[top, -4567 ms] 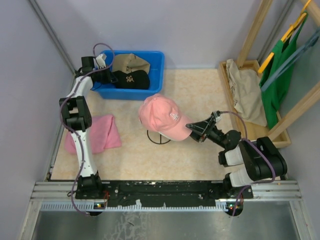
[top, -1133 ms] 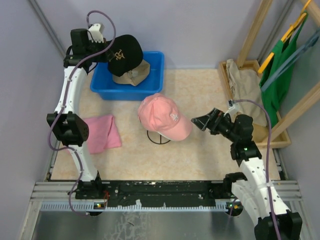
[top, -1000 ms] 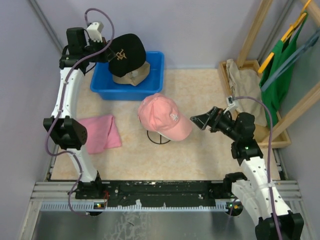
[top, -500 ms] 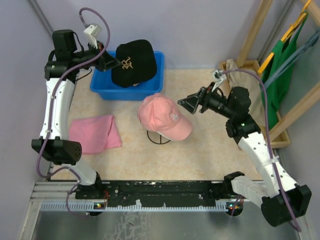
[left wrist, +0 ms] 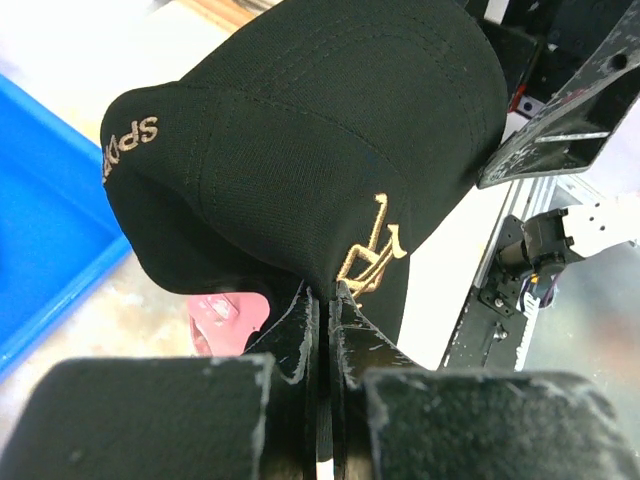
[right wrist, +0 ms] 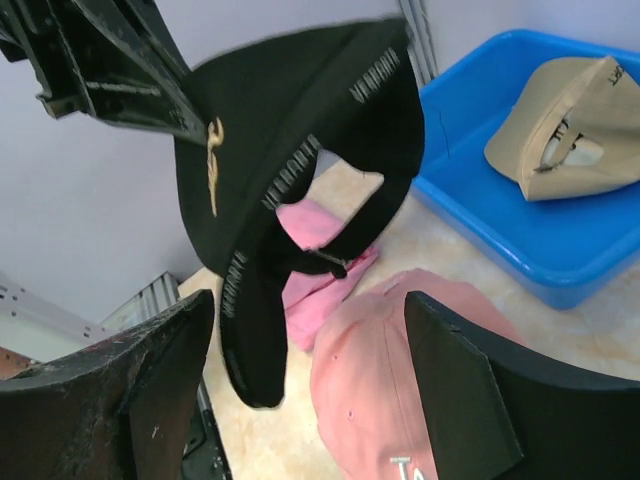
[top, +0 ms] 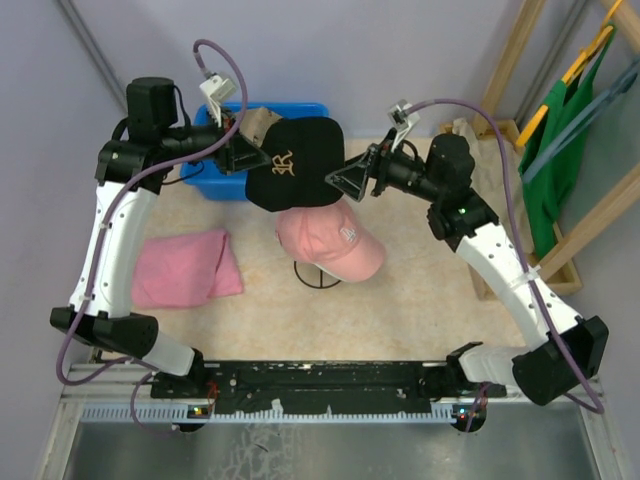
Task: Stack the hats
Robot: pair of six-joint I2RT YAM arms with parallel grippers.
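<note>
My left gripper (top: 240, 158) is shut on the edge of the black cap (top: 295, 165) and holds it in the air just behind and above the pink cap (top: 328, 240). The pink cap sits on a black wire stand (top: 313, 276). In the left wrist view the gripper (left wrist: 322, 300) pinches the black cap (left wrist: 300, 150) near its gold logo. My right gripper (top: 348, 178) is open beside the black cap's right side. In the right wrist view the gripper (right wrist: 308, 298) frames the black cap (right wrist: 290, 170) and the pink cap (right wrist: 400, 380). The tan cap (top: 262, 120) lies in the blue bin (top: 318, 130). No white cap shows.
A flat pink cloth (top: 187, 266) lies at the left. A wooden rack at the right holds a beige garment (top: 490, 180) and a green one (top: 555, 130) on a hanger. Walls close in the back and left.
My left arm has carried the black cap from over the blue bin rightward to above the pink cap. My right arm has risen and swung left, open, up to the black cap.
</note>
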